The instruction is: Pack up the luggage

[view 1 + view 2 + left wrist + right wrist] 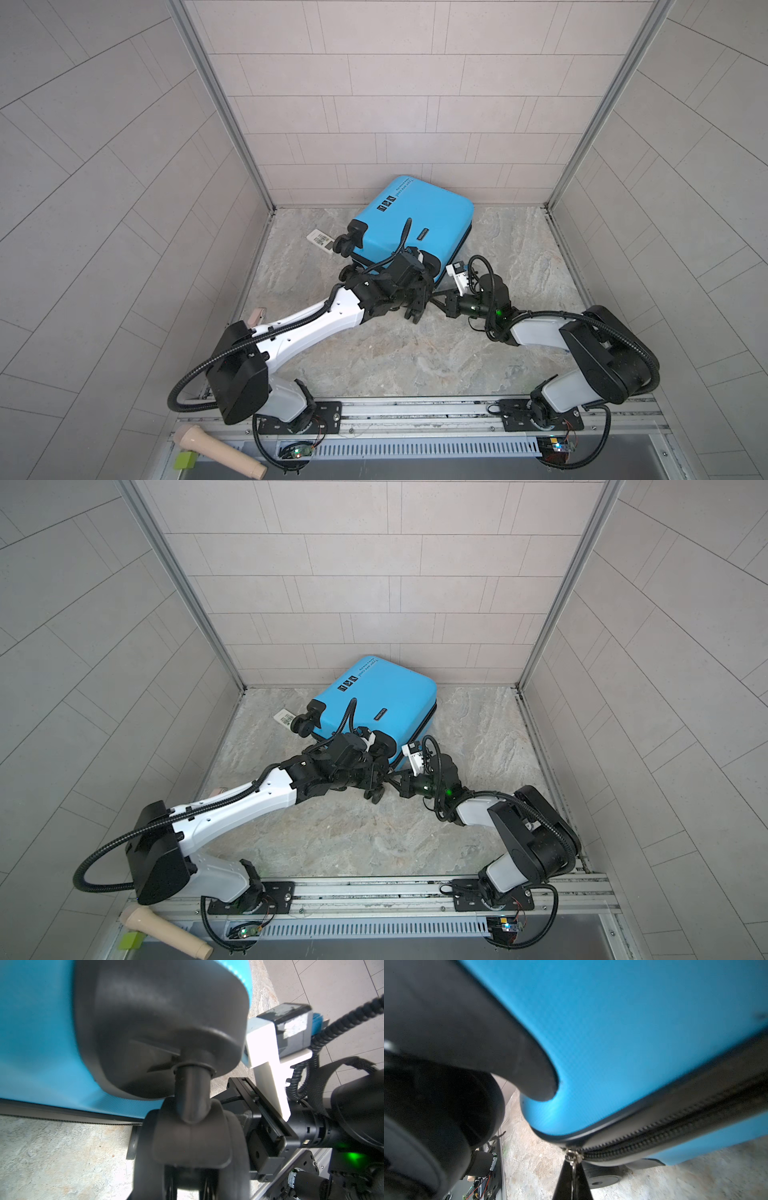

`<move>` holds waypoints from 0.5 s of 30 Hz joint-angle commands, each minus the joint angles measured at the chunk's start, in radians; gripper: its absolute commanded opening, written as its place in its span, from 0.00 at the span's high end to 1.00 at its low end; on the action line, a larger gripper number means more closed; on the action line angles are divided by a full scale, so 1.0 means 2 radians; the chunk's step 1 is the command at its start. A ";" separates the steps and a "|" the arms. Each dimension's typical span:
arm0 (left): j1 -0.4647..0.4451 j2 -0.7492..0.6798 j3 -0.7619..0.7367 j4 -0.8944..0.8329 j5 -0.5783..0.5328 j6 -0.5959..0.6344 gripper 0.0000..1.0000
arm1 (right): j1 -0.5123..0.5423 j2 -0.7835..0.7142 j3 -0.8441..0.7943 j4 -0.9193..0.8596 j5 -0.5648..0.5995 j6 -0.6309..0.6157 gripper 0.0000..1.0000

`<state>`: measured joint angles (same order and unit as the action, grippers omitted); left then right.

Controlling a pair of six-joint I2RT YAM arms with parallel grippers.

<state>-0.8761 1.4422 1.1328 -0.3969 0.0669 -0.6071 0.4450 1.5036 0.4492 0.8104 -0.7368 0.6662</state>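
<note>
The luggage (409, 216), a bright-blue hard-shell case, lies flat and closed on the stone floor near the back wall in both top views (374, 700). My left gripper (417, 297) is at its near corner. In the left wrist view that gripper (191, 1147) is shut around a black caster wheel (191, 1140), and my right gripper (132, 1142) shows beside it. My right gripper (435, 296) reaches in from the right to the same corner. In the right wrist view it (572, 1165) is shut on the metal zipper pull (573, 1155) at the end of the black zipper (675, 1134).
A white barcode tag (321, 240) lies left of the case by two more wheels (347, 243). A beige handled tool (216, 451) and a green block (185, 460) sit at the front rail. Tiled walls enclose the back and both sides.
</note>
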 commanded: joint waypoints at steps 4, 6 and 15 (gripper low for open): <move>0.002 0.001 0.017 0.020 -0.005 -0.022 1.00 | -0.004 -0.009 0.015 0.039 0.053 0.012 0.97; 0.002 0.001 0.018 0.020 -0.003 -0.023 1.00 | -0.004 -0.009 0.020 0.032 0.052 0.016 1.00; 0.001 -0.002 0.022 0.007 -0.013 -0.023 1.00 | -0.006 -0.091 0.013 -0.099 0.140 -0.004 1.00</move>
<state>-0.8715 1.4532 1.1385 -0.3706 0.0685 -0.6209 0.4515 1.4143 0.4595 0.6754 -0.6231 0.6838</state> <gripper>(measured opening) 0.399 0.048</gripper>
